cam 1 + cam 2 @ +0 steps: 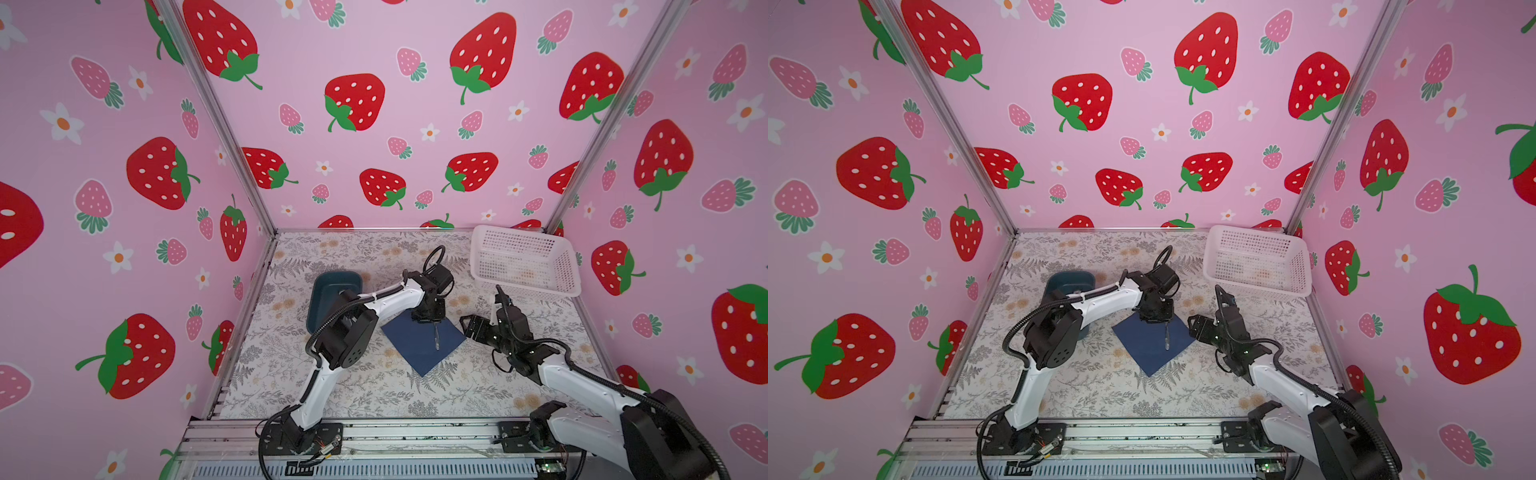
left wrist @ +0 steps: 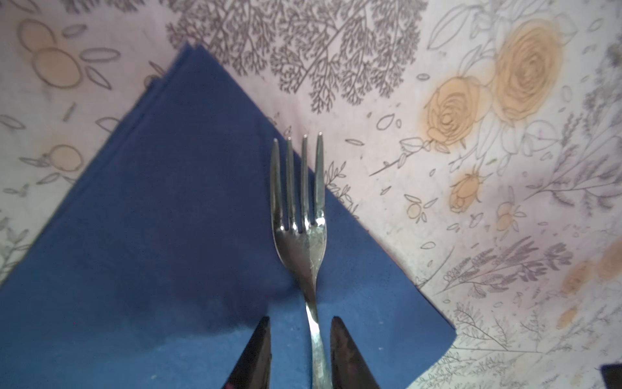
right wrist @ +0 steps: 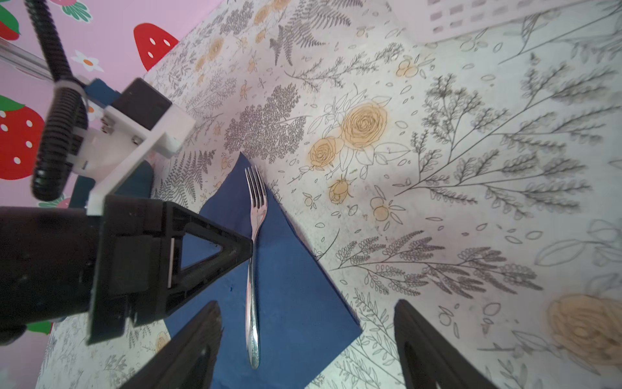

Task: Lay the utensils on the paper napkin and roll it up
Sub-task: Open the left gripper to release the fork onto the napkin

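The dark blue paper napkin [image 1: 415,349] [image 1: 1148,349] [image 2: 151,219] [image 3: 296,286] lies flat as a diamond at mid-table. One of the utensils, a shiny metal fork [image 1: 436,338] [image 1: 1167,338] [image 2: 299,242] [image 3: 252,286], rests on it along its right edge, tine tips just past that edge. My left gripper [image 1: 432,321] [image 1: 1163,321] [image 2: 299,323] stands open low over the napkin's far corner, its jaws straddling the fork's neck with a gap on one side. My right gripper [image 1: 467,326] [image 1: 1196,324] [image 3: 308,303] is wide open and empty at the napkin's right corner.
A dark teal tub [image 1: 332,286] [image 1: 1067,280] sits at the back left, partly behind the left arm. A white mesh basket [image 1: 523,262] [image 1: 1258,257] stands at the back right, just behind the right gripper. Flowered cloth covers the table.
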You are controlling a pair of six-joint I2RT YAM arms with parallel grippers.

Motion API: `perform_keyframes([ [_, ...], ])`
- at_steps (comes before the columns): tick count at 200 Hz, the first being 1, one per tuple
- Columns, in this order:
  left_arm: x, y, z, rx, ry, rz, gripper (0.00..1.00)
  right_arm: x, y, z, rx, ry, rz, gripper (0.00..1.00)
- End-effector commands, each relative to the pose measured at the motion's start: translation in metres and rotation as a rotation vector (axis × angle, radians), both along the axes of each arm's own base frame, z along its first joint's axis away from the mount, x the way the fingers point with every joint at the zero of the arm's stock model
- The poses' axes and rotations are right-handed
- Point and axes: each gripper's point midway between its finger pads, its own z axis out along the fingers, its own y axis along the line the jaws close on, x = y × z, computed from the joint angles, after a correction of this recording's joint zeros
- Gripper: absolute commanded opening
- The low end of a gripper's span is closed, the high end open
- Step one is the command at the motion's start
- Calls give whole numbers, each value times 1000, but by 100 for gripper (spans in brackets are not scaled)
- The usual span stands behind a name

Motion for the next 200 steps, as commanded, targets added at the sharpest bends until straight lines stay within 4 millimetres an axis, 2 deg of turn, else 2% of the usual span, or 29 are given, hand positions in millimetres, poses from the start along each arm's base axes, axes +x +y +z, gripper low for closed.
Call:
perform_keyframes([
  [1,3,-1,1,36,-13,-17,28,2,9,3,35,4,32,82],
  [87,-1,-3,-11,35,20,-21,27,7,13,0,18,19,54,83],
  [106,-2,-7,-15,19,39,-20,24,5,13,-3,23,27,50,83],
  [200,1,-3,-7,26,9,-24,15,5,13,-1,29,28,50,83],
])
